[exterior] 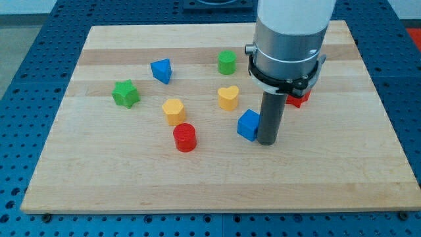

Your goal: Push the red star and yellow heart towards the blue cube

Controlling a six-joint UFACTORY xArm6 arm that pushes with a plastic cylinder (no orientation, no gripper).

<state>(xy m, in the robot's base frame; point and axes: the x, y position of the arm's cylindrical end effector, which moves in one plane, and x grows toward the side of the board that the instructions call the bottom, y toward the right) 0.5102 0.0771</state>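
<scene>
Tip parked beside the blue cube, red star still to fetch

Rod work only on this rig: no gripper, so nothing to spread or pinch. My tip (267,141) stands touching or just beside the blue cube (248,124), on its right in the view. The yellow heart (228,97) sits near the cube, toward the view's top. The red star (298,99) lies at the view's right, mostly hidden behind the arm's housing, so I read its shape from the task. I judge the star push not yet begun; next I must circle my tip round to the star's far right side and push leftward. Whether tip and cube touch, I cannot tell.
</scene>
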